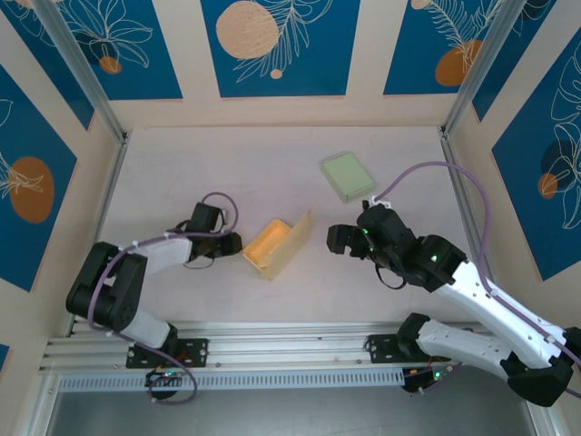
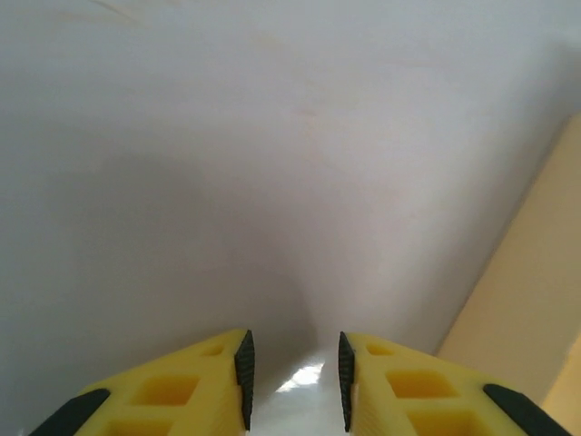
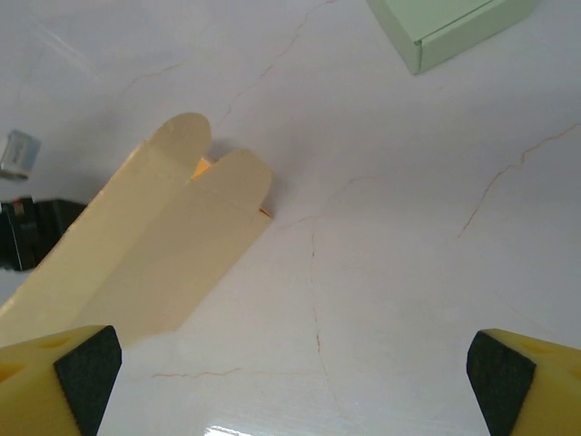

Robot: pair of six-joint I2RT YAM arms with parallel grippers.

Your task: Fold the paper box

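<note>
1 yellow paper box [image 1: 275, 245] lay half-folded on the table [image 1: 182, 173] between my 2 claws: left claw [image 2: 292, 371] just beside it, narrowly parted, grasping nothing; right claw [image 3: 295, 381] spread wide, released; green box [image 1: 348, 176] lay beyond

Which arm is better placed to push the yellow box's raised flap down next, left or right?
Right, probably. The right gripper is wide open on the outer side of the raised flap of the paper box. The left gripper sits low at the box's other end, jaws narrow.
</note>
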